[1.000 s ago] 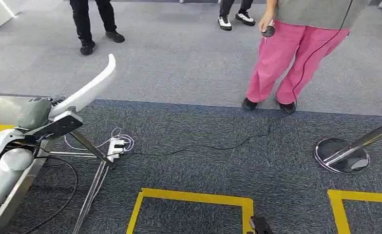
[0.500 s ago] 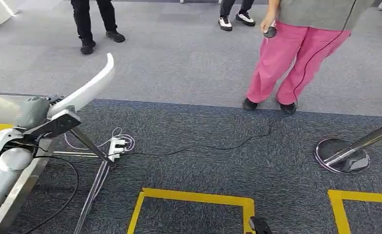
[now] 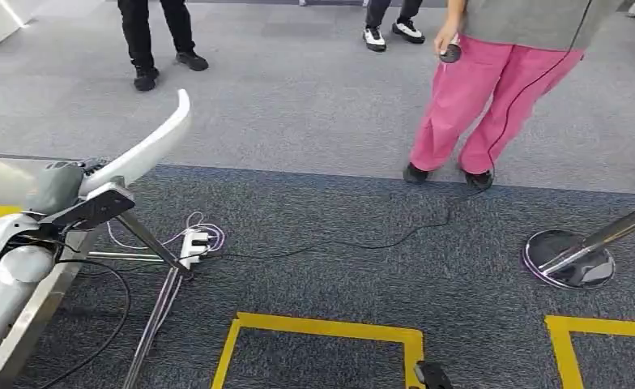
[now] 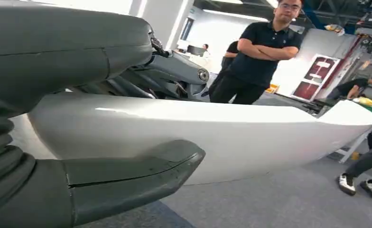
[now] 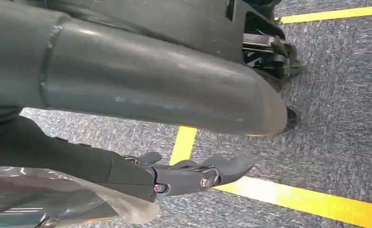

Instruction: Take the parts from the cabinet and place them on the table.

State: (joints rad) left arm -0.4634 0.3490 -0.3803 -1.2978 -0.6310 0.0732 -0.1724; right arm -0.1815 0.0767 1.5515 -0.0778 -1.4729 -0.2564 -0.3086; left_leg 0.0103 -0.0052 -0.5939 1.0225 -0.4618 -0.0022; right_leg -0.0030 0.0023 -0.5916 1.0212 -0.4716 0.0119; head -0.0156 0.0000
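Note:
A long, curved white part [image 3: 148,144] sticks up and away from my left hand [image 3: 55,190] at the left edge of the head view. In the left wrist view the same white part [image 4: 212,137] lies across the palm, with the thick grey thumb [image 4: 127,175] under it and the dark fingers [image 4: 170,71] over it. My right hand [image 5: 193,173] hangs above the dark carpet and a yellow tape line [image 5: 288,197]; its fingers are stretched out with nothing between them.
A person in pink trousers [image 3: 492,89] stands ahead on the right, with a cable trailing over the floor. Another person in black [image 3: 156,36] stands further back. A power strip [image 3: 193,241], metal stand legs [image 3: 156,275], a stanchion base [image 3: 568,258] and yellow floor markings [image 3: 322,328] lie ahead.
The picture has barely shifted. The person in pink has stayed in the same place. My left hand keeps its hold on the white part.

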